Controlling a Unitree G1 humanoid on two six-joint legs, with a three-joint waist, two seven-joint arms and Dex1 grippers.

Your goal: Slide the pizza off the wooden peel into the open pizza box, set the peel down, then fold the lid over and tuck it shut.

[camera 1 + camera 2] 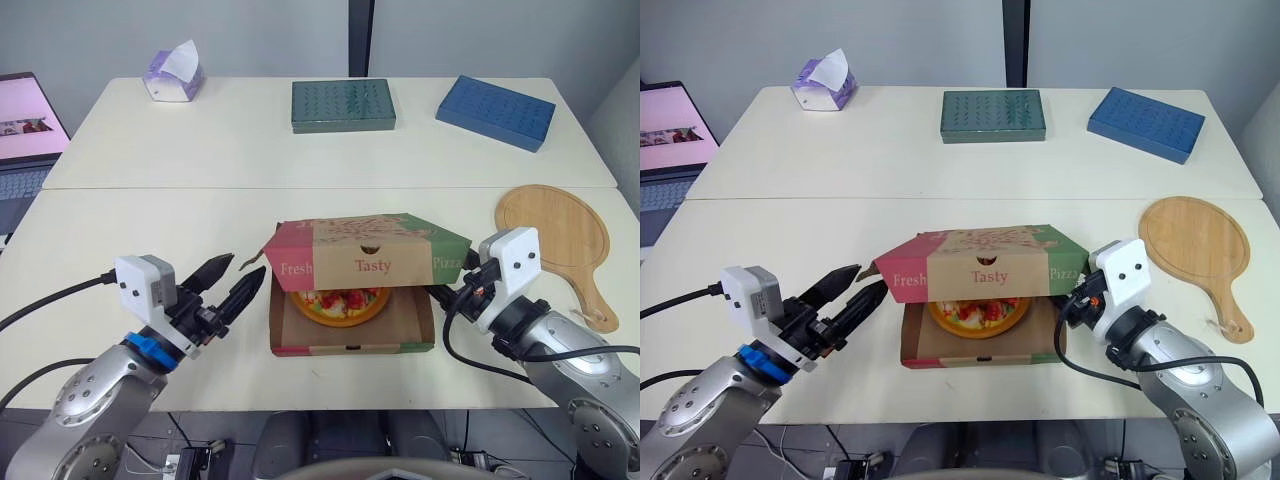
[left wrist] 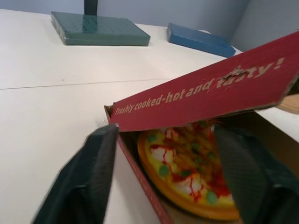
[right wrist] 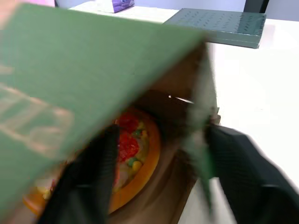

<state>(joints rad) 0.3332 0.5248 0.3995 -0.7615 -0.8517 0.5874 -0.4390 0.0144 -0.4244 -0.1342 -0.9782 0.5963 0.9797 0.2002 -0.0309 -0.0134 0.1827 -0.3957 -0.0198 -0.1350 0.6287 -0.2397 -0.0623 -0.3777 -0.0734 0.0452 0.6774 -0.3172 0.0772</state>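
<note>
lid (image 1: 365,255) hangs half-closed over the pizza (image 1: 340,303) in the box (image 1: 350,345) near the table (image 1: 150,220) front edge. left gripper (image 1: 245,265) and right gripper (image 3: 161,133) flank it, fingers apart. peel (image 1: 555,235) lies by the right edge.

The table (image 1: 200,200) is seen from its near edge by the head stereo pair, faced forward and down. The pizza box (image 1: 372,255) is viewed close-up from opposite sides by the wrist cameras; the pizza (image 2: 187,170) is shared by all views.

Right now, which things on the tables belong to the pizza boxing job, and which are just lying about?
Job: pizza box, pizza, wooden peel.
Lying about: tissue box, green box, blue box, laptop.
</note>
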